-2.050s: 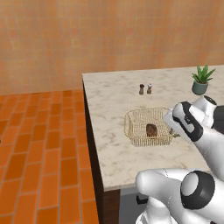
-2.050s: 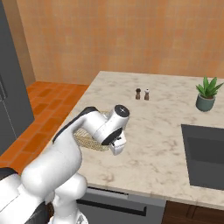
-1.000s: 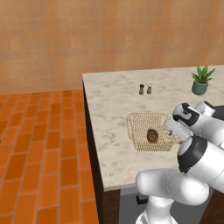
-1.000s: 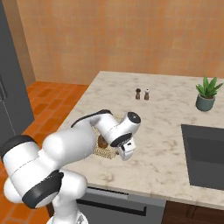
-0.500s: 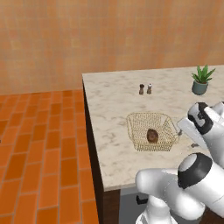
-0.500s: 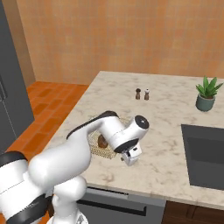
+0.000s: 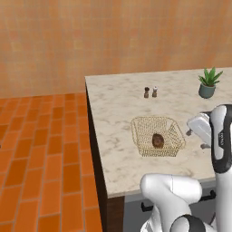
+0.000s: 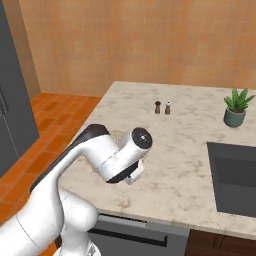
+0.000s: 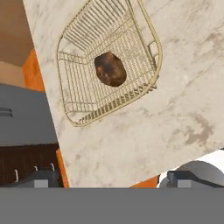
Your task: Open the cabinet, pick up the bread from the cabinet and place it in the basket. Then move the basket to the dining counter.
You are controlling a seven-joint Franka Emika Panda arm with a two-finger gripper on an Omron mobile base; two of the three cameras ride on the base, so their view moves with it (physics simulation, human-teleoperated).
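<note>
left base view:
basket (image 7: 157, 136): golden wire mesh, sitting on the dining counter (image 7: 118, 108), near its front edge
bread (image 7: 157, 141): dark brown lump lying inside the basket, on its floor
salt and pepper shakers (image 7: 150, 92): side by side at 12 o'clock from the basket, well apart from it
potted plant (image 7: 208, 83): at 2 o'clock from the basket, near the counter's far right
arm: white, rises at the lower right, its wrist just beside the basket at 3 o'clock, not touching it

right base view:
basket (image 8: 117, 134): a sliver of mesh shows behind the arm's white link
shakers (image 8: 162, 107): on the counter at 1 o'clock from the arm's wrist
plant (image 8: 236, 107): at the counter's right
sink (image 8: 235, 175): dark basin set in the counter at the right edge

hand view:
gripper (image 9: 112, 178): fingers spread wide, nothing between them, clear of the basket
basket (image 9: 74, 109): at 12 o'clock from the fingertips, on the marble
bread (image 9: 110, 69): in the basket's middle
</note>
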